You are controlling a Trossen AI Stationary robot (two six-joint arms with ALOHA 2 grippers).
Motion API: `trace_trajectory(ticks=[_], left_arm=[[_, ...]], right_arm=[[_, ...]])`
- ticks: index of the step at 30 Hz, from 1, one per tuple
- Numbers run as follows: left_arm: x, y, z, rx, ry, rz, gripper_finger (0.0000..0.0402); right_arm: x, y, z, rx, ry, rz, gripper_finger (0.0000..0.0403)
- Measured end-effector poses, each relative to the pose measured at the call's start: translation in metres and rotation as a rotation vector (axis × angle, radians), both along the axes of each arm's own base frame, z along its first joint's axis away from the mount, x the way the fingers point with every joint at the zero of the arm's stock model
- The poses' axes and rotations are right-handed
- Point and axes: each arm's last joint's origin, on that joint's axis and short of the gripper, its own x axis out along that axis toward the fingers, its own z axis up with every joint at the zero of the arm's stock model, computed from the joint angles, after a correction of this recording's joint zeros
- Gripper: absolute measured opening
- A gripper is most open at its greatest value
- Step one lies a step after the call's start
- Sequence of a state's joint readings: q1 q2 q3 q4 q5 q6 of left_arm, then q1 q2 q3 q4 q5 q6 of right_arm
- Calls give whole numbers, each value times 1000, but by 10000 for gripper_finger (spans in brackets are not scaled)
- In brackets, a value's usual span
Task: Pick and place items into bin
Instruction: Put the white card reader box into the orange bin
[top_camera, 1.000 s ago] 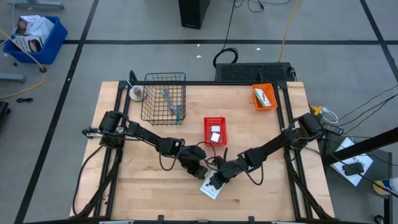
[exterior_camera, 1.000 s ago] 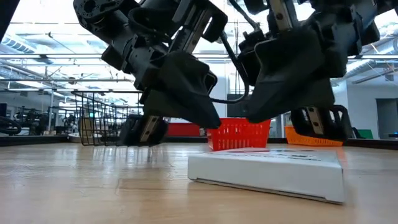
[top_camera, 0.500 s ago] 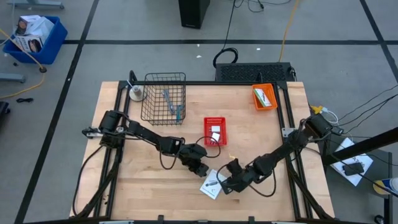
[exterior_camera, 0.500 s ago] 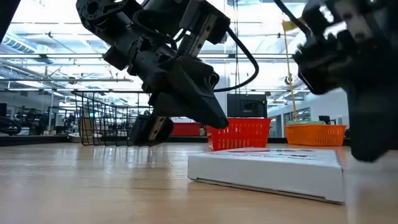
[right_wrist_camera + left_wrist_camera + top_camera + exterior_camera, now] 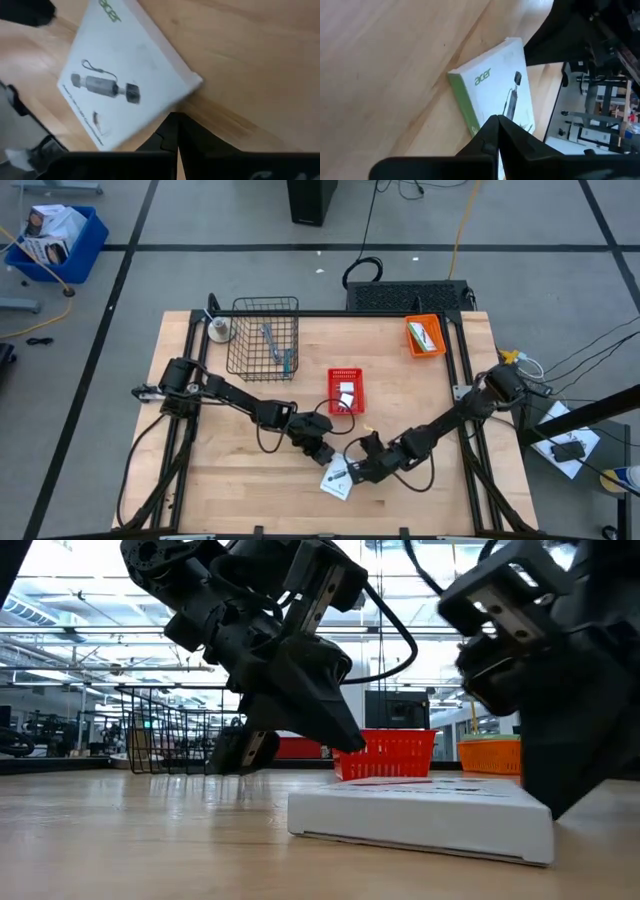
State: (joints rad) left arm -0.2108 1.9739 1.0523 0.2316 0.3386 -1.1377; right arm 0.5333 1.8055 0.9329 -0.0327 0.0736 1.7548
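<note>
A flat white printed packet (image 5: 337, 478), marked "acer", lies flat on the table near its near edge (image 5: 420, 818). My left gripper (image 5: 322, 452) is shut, and its tips hang over the packet's far-left side (image 5: 497, 122). My right gripper (image 5: 358, 470) is shut too and stands low at the packet's right end (image 5: 548, 802). The teal stick and the grey tool lie in the wire basket (image 5: 263, 335). Tiny white blocks sit in the red basket (image 5: 346, 390). Another packet is in the orange bin (image 5: 424, 336). My left gripper's shut tips (image 5: 496, 131) lie over the packet's long edge (image 5: 470, 107), coming down aslant from the far left; I cannot tell whether they touch it. My right gripper meets the packet's right-hand edge near a corner (image 5: 192, 82) with its shut fingertips (image 5: 175, 125), slanting down from the right. The packet stays flat on the table.
The three containers stand toward the far side: wire basket far left, red basket in the middle, orange bin far right. A small white round object (image 5: 218, 330) sits by the wire basket. Both arms crowd the near middle; bare wood (image 5: 230, 480) lies near left.
My right gripper drew back from the packet toward the near right, then came back against its right end. The packet has slid a little toward the table's left and still lies flat.
</note>
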Motion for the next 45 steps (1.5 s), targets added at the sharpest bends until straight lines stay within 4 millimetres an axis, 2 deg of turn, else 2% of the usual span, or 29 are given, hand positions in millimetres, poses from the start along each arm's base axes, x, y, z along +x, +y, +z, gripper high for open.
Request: trace_trajectory(ticks=[11, 18, 23, 28, 31, 36, 41, 45], left_arm=[[-6, 1, -7, 53, 68, -38, 4], [-7, 1, -7, 61, 57, -67, 6], [-8, 0, -10, 44, 93, -77, 8], [-8, -2, -12, 41, 96, -71, 4], [-7, -2, -12, 43, 84, -65, 6], [-6, 5, -8, 1, 95, -56, 8], [-11, 4, 17, -29, 63, -79, 8], [-21, -1, 27, -27, 110, -106, 5]], right_arm=[[16, -17, -3, -23, -61, -8, 0], [18, -18, -3, -45, -89, 28, 0], [30, -19, 5, -42, -248, 42, 0], [41, -30, 13, -55, -338, -22, 0], [46, -32, 17, -53, -401, -4, 0], [42, -30, 24, -43, -393, 10, 0], [27, -14, 21, 3, -278, 34, 0], [20, -5, 18, 45, -229, 41, 0]])
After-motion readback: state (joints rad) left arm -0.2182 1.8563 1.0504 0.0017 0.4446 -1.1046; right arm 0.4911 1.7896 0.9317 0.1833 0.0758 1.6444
